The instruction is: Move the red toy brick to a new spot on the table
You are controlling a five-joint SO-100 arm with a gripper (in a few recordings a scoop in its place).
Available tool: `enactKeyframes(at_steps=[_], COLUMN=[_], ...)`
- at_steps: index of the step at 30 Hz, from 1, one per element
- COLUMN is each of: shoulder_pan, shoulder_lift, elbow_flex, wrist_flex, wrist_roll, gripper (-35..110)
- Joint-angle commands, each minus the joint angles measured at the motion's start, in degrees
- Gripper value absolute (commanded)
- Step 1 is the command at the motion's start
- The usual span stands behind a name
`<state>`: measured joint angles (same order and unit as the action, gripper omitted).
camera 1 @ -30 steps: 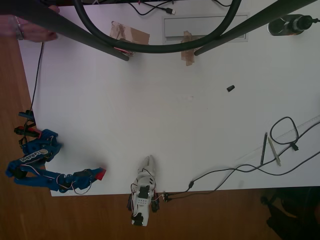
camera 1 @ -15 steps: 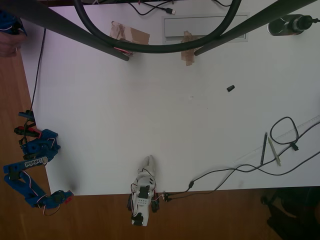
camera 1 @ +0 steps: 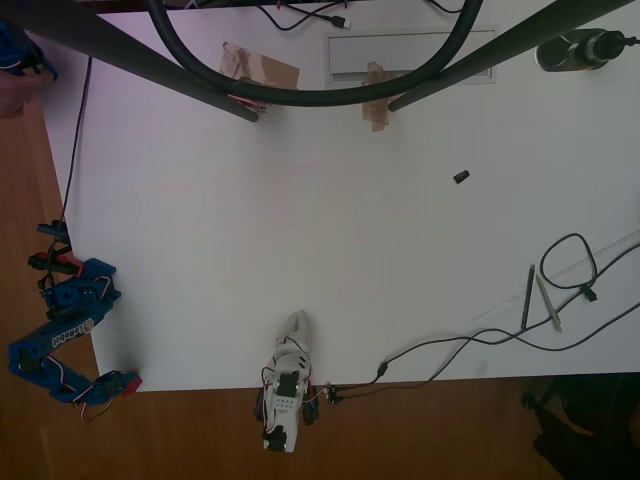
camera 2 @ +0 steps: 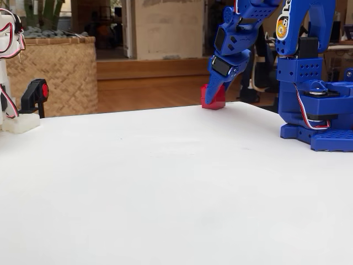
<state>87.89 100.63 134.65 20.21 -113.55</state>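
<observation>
The red toy brick is at the bottom-left corner of the white table in the overhead view. My blue gripper is opening around it, with the arm folded back beside the table's left edge. In the fixed view the brick sits at the table's far edge, its underside at about table level. There the gripper points steeply down, and a blue finger covers the brick's left side.
A white arm stands at the bottom table edge, also seen as the white arm. A small black piece, two pens and a looping cable lie to the right. Dark tripod legs cross the top.
The gripper has swung left with the brick, from a spot further in on the table to the bottom-left corner. Over the last half second it hardly shifted.
</observation>
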Motion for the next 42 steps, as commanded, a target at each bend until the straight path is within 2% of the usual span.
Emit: enactKeyframes(at_steps=[1, 3, 6, 11, 18, 22, 25, 32, 35, 37, 39, 42], shoulder_pan=[-0.3, -1.4, -6.1, -24.3, -58.3, -76.0, -84.8, -85.5, -88.8, -90.0, -89.8, -89.9], shoulder_lift=[4.4, 6.4, 10.5, 22.8, 43.0, 56.2, 67.1, 89.1, 90.7, 90.7, 90.7, 90.7], elbow_flex=[-4.0, -7.3, -14.2, -17.1, -3.0, 10.9, 22.6, 43.8, 44.6, 47.8, 49.3, 49.8], wrist_flex=[-0.9, 0.4, 8.3, 25.4, 43.7, 43.7, 45.7, 50.8, 53.9, 52.3, 50.3, 49.7], wrist_roll=[-1.6, -1.0, 2.9, 8.3, 9.7, 16.8, 16.8, 15.1, 24.4, 25.9, 33.6, 35.1], gripper=[30, 31, 31, 22, 1, 0, 0, 0, 0, 0, 0, 0])
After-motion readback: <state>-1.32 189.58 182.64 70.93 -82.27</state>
